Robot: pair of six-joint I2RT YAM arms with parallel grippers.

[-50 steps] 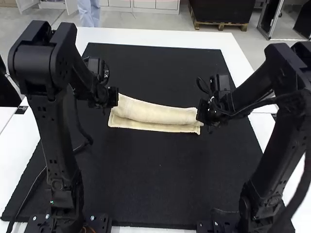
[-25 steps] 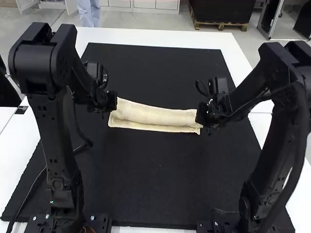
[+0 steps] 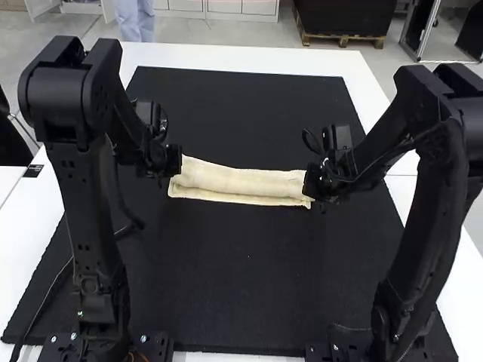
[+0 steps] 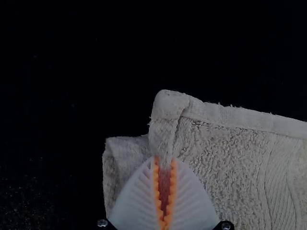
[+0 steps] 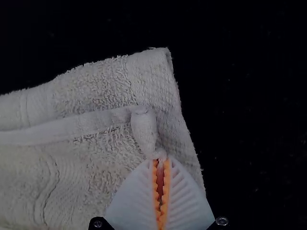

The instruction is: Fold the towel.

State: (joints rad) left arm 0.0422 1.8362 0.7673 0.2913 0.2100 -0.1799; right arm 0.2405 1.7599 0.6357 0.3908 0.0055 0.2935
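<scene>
Evidently soft and light, the towel (image 3: 243, 179) lies as a narrow folded strip on the dark mat (image 3: 249, 264), a flat layer showing along its near side. The left tool (image 4: 164, 163) and right tool (image 5: 161, 159) are nearly closed, each pinching cloth by its own end; gripping both ends should keep the limp middle from sagging.
</scene>
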